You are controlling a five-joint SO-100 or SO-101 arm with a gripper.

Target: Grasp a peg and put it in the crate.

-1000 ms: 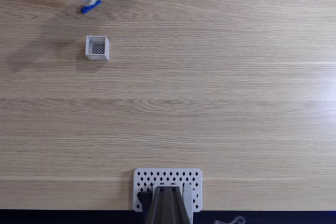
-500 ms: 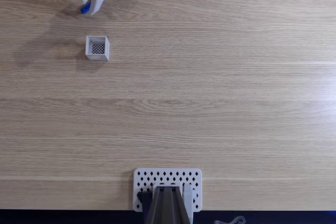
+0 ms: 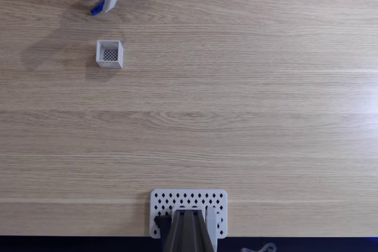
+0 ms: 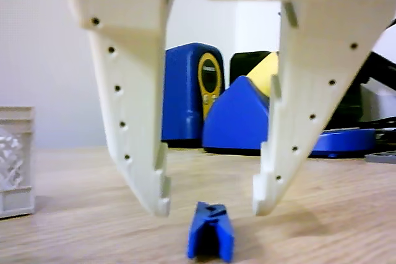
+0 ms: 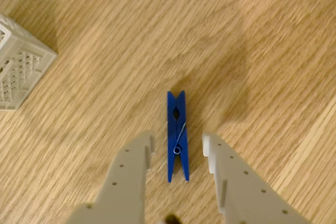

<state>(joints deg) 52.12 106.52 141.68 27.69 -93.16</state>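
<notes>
The gripper (image 5: 178,148) has turned and now straddles the peg (image 5: 177,135), jaws open, holding nothing. The next step is likely to close. The crate (image 3: 110,54) waits at 6 o'clock in the fixed view.

Light oak-grain table (image 3: 248,104) fills the fixed view, planks running left-right, soft glare at the right edge. White perforated plate (image 3: 189,200) with diamond holes sits at the near edge, a dark grey mount (image 3: 188,231) on it. Dark strip below the table edge. In the other view: plain pale wall (image 4: 43,60) behind, blue-and-yellow device (image 4: 195,88) standing at the back of the table, low blue item (image 4: 346,141) to the right. Even, diffuse lighting.
</notes>
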